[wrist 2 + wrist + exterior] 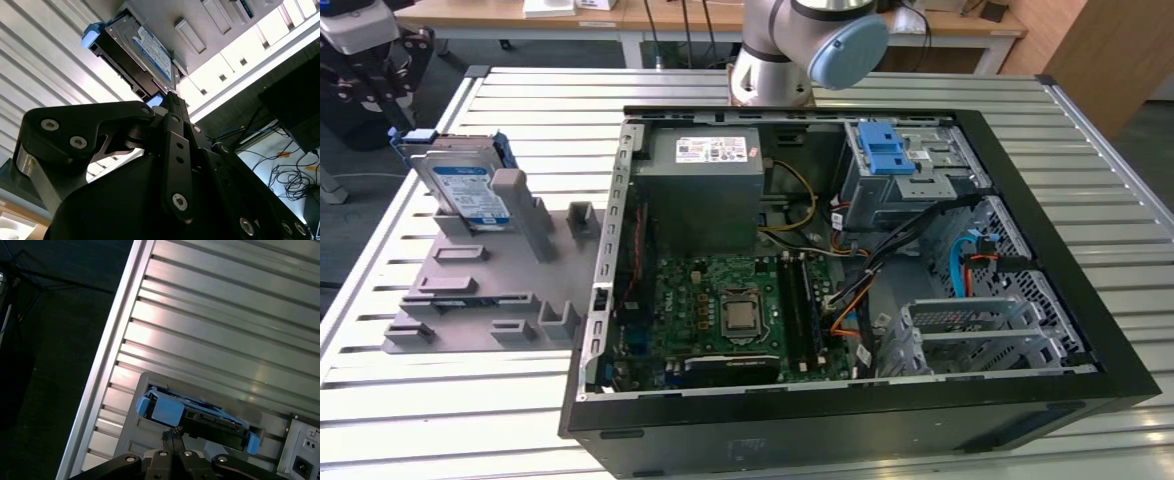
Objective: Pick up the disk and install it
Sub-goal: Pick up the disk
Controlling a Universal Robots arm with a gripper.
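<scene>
The disk (460,185), a silver drive with a blue-and-white label in a blue carrier bracket, stands on edge in the grey fixture (480,290) at the exterior view's left. My gripper (380,85) hangs above and beyond it, near the table's far left corner, not touching it. In the second wrist view the disk's label face (145,50) lies past the gripper (167,100). In the first wrist view the disk's blue-ended top edge (200,412) sits just beyond the gripper (172,432). The fingers are shut together with nothing between them.
An open computer case (1067,250) lies on the slatted metal table (454,400). Inside are a silver drive cage with a blue latch (894,160), a grey box with a white sticker (707,190) and a green motherboard (734,300). The table's edge (100,365) borders dark floor.
</scene>
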